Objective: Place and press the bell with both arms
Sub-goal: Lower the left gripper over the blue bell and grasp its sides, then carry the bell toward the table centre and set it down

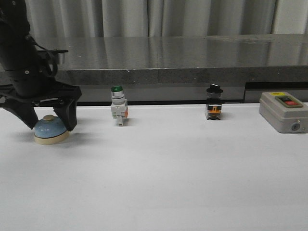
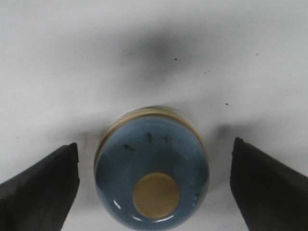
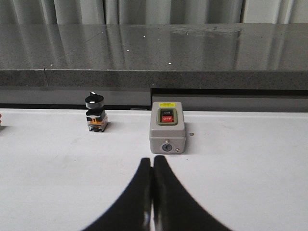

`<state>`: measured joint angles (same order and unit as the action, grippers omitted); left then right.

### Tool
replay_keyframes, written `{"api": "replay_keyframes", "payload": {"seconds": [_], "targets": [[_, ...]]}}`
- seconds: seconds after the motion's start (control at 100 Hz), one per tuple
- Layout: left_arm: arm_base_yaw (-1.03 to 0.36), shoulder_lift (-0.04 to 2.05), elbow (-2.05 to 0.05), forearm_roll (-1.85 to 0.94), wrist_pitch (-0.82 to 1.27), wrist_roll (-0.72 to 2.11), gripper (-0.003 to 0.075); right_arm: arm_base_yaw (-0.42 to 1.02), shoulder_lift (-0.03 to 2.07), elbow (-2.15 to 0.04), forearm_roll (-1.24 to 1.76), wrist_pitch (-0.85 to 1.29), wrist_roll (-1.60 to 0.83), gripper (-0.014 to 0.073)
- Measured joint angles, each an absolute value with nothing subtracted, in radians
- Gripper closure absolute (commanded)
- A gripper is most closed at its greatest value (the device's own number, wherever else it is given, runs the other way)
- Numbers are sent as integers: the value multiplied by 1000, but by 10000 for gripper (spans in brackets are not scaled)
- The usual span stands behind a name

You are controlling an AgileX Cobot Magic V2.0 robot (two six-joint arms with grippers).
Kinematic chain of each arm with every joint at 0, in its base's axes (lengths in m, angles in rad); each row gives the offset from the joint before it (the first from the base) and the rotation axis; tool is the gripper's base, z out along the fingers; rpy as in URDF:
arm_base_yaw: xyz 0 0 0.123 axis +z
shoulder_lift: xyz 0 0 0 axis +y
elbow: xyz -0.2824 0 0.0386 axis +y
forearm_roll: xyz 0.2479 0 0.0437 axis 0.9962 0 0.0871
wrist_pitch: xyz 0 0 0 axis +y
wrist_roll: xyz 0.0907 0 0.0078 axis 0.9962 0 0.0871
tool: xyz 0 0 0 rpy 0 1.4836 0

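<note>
The light-blue bell [image 1: 50,129] with a cream base and cream button stands on the white table at the far left. My left gripper [image 1: 49,126] is open and straddles it, one finger on each side, with gaps to the dome. In the left wrist view the bell [image 2: 151,168] sits between the two black fingers [image 2: 41,187], which do not touch it. My right gripper [image 3: 152,161] is shut and empty, held level well above the table in front of the grey switch box. It does not show in the front view.
A green-capped white push-button switch [image 1: 118,106] stands at the back centre-left. A black-knobbed switch [image 1: 213,102] stands at the back centre-right, also in the right wrist view [image 3: 95,113]. A grey ON/OFF box [image 1: 284,111] sits at the far right, also in the right wrist view [image 3: 167,126]. A dark counter [image 1: 168,57] runs behind.
</note>
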<state>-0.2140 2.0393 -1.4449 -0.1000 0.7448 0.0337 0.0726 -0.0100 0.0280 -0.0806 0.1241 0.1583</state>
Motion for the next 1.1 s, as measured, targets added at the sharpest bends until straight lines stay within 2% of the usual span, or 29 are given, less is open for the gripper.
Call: {"api": "replay_keyframes", "payload": {"seconds": [0.09, 0.28, 0.42, 0.75, 1.1], "targets": [[-214, 2041, -1445, -100, 745, 34, 178, 73, -10, 28, -81, 124, 158, 662], [-214, 2041, -1445, -101, 754, 34, 390, 73, -10, 28, -81, 124, 158, 662], [-214, 2041, -1447, -101, 756, 34, 489, 73, -10, 28, -81, 124, 158, 662], [-258, 2041, -1489, -101, 871, 118, 492, 73, -10, 28, -81, 124, 158, 662], [-455, 2010, -1494, -101, 864, 124, 491, 73, -10, 28, -81, 124, 158, 662]]}}
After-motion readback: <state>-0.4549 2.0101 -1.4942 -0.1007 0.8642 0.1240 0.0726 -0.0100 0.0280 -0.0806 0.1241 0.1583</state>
